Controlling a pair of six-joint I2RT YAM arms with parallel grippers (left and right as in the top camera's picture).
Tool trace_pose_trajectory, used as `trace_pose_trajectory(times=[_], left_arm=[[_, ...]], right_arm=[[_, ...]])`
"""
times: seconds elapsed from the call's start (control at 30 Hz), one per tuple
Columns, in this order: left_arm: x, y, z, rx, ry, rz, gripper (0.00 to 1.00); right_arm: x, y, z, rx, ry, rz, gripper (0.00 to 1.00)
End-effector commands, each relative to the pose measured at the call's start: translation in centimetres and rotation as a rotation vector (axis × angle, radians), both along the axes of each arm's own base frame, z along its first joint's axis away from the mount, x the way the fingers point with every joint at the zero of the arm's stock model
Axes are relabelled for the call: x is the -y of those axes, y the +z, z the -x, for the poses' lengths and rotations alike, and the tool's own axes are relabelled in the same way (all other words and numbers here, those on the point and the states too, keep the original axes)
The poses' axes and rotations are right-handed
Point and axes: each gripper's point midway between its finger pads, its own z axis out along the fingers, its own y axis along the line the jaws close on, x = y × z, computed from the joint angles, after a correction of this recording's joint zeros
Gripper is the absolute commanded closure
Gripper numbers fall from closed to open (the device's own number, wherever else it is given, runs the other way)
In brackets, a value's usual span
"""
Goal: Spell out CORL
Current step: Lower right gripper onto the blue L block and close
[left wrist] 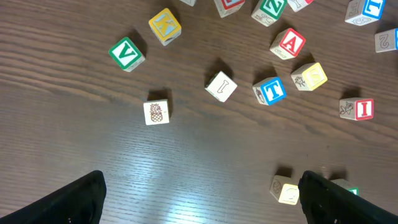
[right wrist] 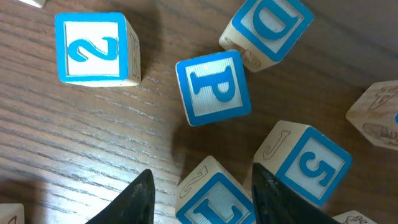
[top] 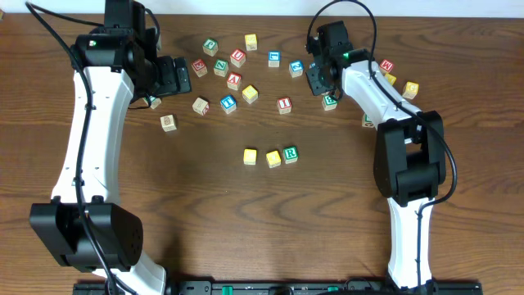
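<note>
The left gripper (left wrist: 202, 202) hung spread wide over bare table (top: 327, 213), holding nothing, with a pineapple cube (left wrist: 156, 113) beyond its fingers. At mid-table two yellow cubes (top: 250, 156) (top: 273, 158) and the green R cube (top: 290, 154) stood in a row, just beside one another; their yellow faces were too small to read. Further right, the right gripper (right wrist: 202, 180) stood partly spread astride the blue L cube (right wrist: 211, 202), with a gap at one finger and contact at the other unclear. A blue P cube (right wrist: 213, 87) and a blue 5 or S cube (right wrist: 311, 165) crowded close. The frame edge cut off the L.
</note>
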Motion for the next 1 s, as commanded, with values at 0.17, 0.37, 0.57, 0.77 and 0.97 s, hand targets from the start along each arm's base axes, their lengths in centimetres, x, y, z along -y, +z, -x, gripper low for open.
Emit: trace_pose_trajectory(times=[0.17,0.37,0.57,0.77,0.97], left_arm=[[0.0,-0.3,0.0,-0.010,0.009,0.011,0.02],[0.0,-0.3,0.0,-0.010,0.009,0.011,0.02],[0.0,-0.3,0.0,-0.010,0.009,0.011,0.02],[0.0,-0.3,0.0,-0.010,0.009,0.011,0.02],[0.0,-0.3,0.0,-0.010,0.009,0.011,0.02]], right_arm=[[0.8,-1.5,0.4,-0.031,0.000,0.023,0.55],[1.0,-1.9,0.6,-0.041,-0.002,0.025,0.56],[1.3,-2.2,0.8,-0.049,-0.006,0.027,0.57],[1.4,-2.5,1.2,-0.061,-0.007,0.030,0.64],[1.3,-2.6,1.4,-0.071,-0.028,0.022,0.71]])
